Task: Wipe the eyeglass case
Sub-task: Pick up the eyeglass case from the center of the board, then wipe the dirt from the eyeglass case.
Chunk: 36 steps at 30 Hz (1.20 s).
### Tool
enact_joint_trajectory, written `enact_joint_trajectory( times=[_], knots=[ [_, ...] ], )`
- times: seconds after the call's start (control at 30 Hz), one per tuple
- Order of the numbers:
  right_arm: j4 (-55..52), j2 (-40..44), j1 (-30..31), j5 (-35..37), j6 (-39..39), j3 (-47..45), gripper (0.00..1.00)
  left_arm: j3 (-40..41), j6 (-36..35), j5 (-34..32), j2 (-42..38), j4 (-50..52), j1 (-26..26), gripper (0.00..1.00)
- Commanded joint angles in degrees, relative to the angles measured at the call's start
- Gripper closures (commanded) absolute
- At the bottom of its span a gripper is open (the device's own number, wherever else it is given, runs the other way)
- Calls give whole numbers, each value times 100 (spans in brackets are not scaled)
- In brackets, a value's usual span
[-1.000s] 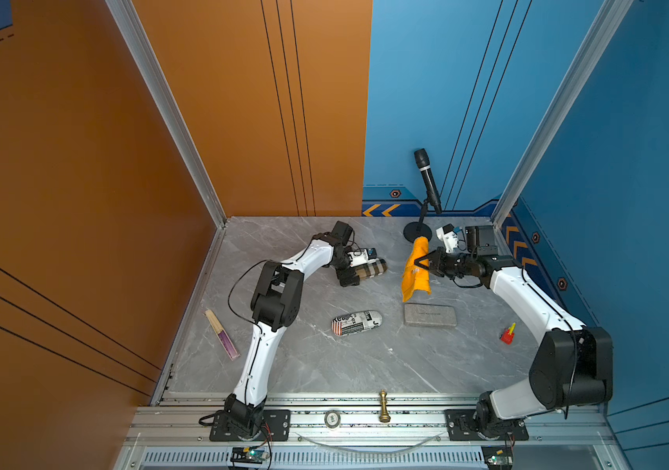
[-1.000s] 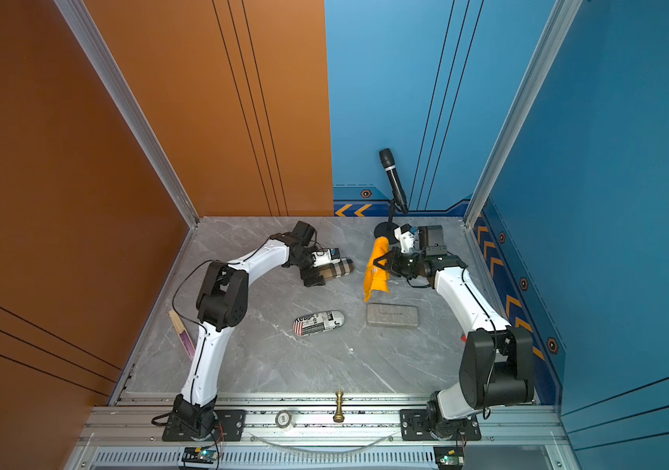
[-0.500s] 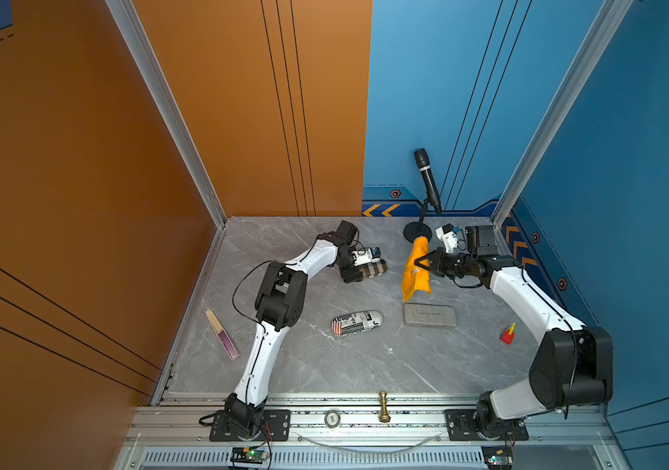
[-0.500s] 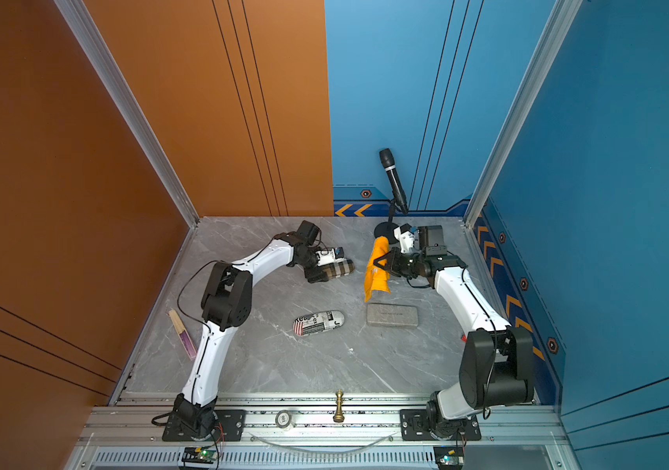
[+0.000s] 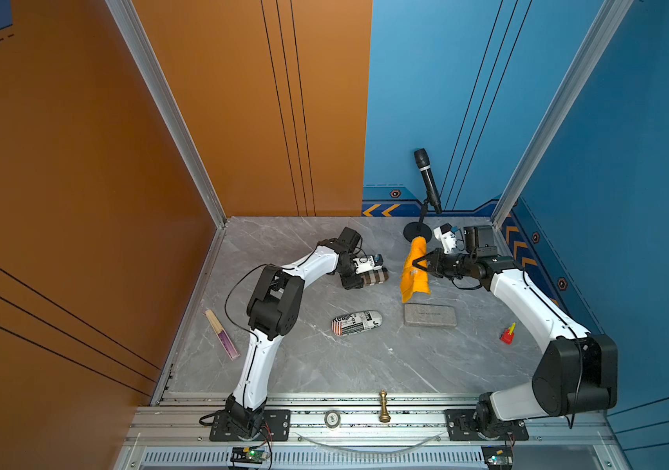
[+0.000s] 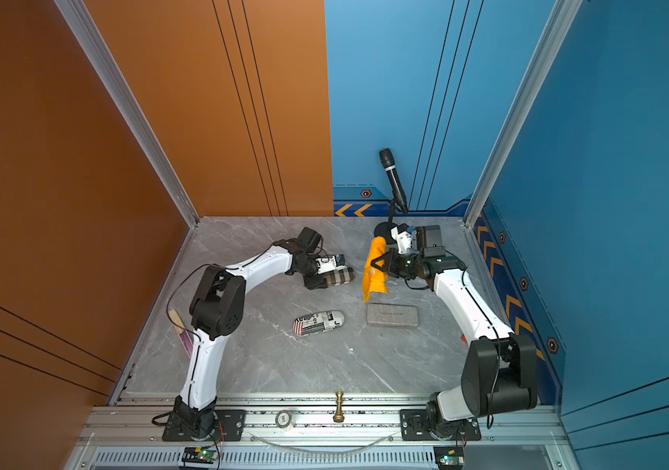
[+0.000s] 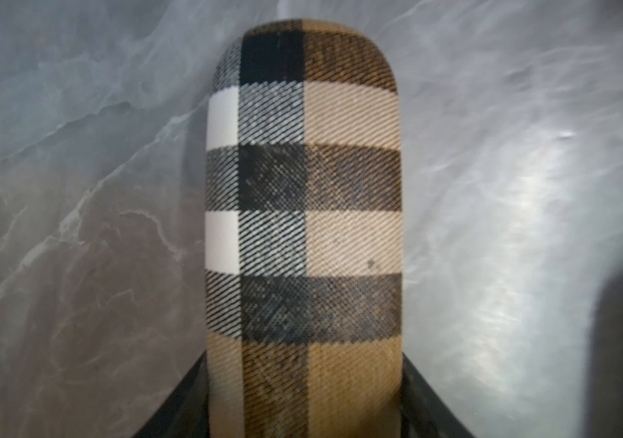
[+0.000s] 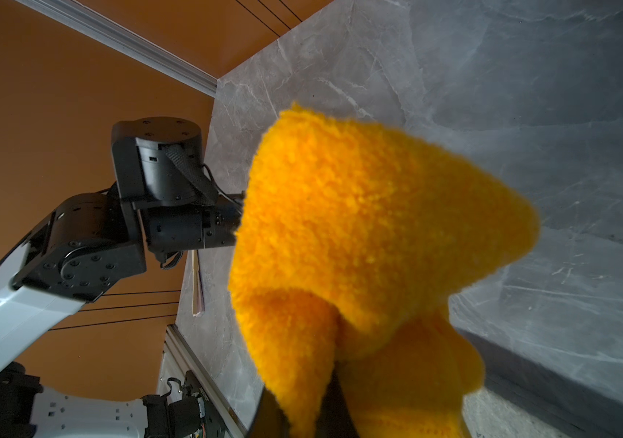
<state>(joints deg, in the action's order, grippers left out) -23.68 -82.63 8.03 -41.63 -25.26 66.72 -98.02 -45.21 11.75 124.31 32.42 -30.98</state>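
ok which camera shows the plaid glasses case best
The left wrist view: the plaid eyeglass case fills the frame, weave sharp, its near end gripped by the left gripper. Both top views show it small. In the right wrist view the orange cloth hides it.

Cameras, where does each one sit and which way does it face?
Top views: high over the front, looking down on the table; left arm, right arm show.
Left wrist: on left arm, along the left gripper, shut on the plaid case.
Right wrist: on right arm, facing the cloth; left arm shows.
Shared: all show the table.
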Motion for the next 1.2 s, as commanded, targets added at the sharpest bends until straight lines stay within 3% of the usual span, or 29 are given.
enact_joint_trajectory(
  times=[0.0, 0.17, 0.37, 0.53, 0.8, 0.9, 1.03, 1.17],
  knots=[
    [-214, 287, 274, 225, 99, 292, 100, 436, 352, 14, -966, -579, -353, 54],
    [-191, 361, 539, 452, 55, 202, 100, 1307, 824, 23, -1980, -1194, -747, 56],
    [-403, 322, 1139, 703, 178, 121, 100, 2238, 1316, -497, -2948, -2086, -1399, 59],
    [151, 406, 1599, 312, -335, -274, 100, 2973, 1766, -972, -3589, -3086, -1624, 60],
    [-594, 1004, 894, 527, 159, -713, 100, 3606, 1955, -1231, -4137, -3418, -1676, 60],
    [-552, 872, 1156, 495, 107, -652, 100, 3718, 1984, -1280, -4181, -3688, -1714, 60],
    [394, 464, 1706, 38, -531, -636, 100, 3720, 2051, -1259, -4109, -3964, -1737, 60],
    [653, 320, 1659, -246, -653, -599, 100, 3735, 2045, -1255, -4155, -4021, -1748, 61]
  ],
)
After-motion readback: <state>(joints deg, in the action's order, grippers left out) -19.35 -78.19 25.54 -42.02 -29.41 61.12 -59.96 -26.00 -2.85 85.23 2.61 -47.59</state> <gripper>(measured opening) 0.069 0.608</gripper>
